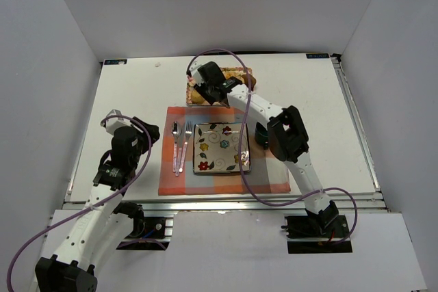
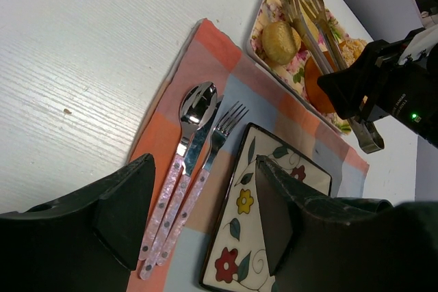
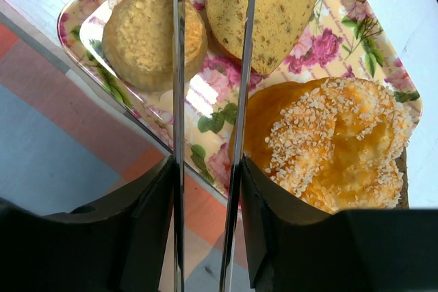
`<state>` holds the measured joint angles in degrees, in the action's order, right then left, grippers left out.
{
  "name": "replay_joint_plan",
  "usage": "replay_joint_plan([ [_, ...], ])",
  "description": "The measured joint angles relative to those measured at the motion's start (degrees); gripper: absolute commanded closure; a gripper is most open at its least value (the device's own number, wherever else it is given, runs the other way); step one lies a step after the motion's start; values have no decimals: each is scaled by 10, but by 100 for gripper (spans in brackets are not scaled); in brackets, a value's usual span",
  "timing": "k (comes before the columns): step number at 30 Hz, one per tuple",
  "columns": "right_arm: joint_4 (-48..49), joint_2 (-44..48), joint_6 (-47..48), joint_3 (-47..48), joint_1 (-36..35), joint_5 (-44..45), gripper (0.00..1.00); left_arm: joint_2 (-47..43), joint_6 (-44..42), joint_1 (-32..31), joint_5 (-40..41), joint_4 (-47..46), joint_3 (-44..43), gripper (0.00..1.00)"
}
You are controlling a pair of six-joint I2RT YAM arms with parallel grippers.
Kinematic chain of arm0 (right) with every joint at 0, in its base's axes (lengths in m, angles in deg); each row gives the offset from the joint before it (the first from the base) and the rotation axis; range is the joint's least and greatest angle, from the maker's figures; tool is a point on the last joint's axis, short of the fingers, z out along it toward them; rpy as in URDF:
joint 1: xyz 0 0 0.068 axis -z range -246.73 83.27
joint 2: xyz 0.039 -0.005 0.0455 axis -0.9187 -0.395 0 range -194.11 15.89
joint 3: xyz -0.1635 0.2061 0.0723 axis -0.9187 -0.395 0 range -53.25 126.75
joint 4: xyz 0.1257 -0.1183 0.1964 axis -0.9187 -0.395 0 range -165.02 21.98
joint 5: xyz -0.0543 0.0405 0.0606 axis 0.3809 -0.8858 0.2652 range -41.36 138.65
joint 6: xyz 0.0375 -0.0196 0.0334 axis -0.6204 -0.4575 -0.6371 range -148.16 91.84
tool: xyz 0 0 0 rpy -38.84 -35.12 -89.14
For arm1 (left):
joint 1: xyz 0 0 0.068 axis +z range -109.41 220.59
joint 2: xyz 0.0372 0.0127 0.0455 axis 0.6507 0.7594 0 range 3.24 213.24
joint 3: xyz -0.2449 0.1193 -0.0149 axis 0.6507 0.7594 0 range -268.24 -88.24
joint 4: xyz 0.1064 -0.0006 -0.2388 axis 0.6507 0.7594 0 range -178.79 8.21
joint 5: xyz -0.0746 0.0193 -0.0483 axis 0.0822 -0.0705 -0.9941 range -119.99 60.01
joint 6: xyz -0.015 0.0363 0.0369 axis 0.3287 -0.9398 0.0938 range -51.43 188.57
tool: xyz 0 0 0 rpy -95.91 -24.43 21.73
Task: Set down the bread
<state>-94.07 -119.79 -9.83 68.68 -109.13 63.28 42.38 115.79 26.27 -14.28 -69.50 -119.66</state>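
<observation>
Surveying from the largest item down: the desk (image 1: 123,100) carries a checked placemat (image 1: 267,182) spread under the flowered plate (image 1: 222,143), which holds no food. Beyond the plate's far edge, just off the placemat, lies a rose-patterned tray (image 3: 321,46). The bread (image 3: 335,141) rests on that tray, on the side nearer the plate, not lifted.

Step in hand, as judged: the approach to pick-up. The right end effector (image 3: 205,189) hangs over the tray, clamped on a pair of metal tongs (image 3: 179,135). The tongs' two arms stand apart with nothing gripped. They run between a round tan bun (image 3: 147,39) and a speckled slice (image 3: 280,5), and one arm overlaps the bread's edge. Whether metal touches crust cannot be told. The left end effector (image 2: 205,196), left of the plate, has its fingers apart and holds nothing.

The next move calls for shifting the tongs sideways until they straddle the bread. They must then spread wide enough, lower, close gently and carry it toward the plate.

Condition of the bread: golden-orange, flattish, irregularly round, with a smooth glazed flank and a bumpy pale seed or crumb coating on top. It is larger than the bun and likely soft, so a hard squeeze may dent it.
</observation>
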Motion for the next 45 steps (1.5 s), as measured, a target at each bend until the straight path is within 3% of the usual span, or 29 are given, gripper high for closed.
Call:
replay_joint_plan([
  [15, 17, 3, 2, 0, -4, 17, 56, 2, -2, 0, 1, 0, 0, 30],
  [21, 26, 58, 37, -32, 5, -4, 56, 2, -2, 0, 2, -1, 0, 30],
  [30, 9, 168, 174, -96, 13, -58, 55, 0, -2, 0, 2, -5, 3, 30],
  [45, -115, 159, 384, -68, 6, -28, 54, -32, -2, 0, 2, -18, 30, 30],
])
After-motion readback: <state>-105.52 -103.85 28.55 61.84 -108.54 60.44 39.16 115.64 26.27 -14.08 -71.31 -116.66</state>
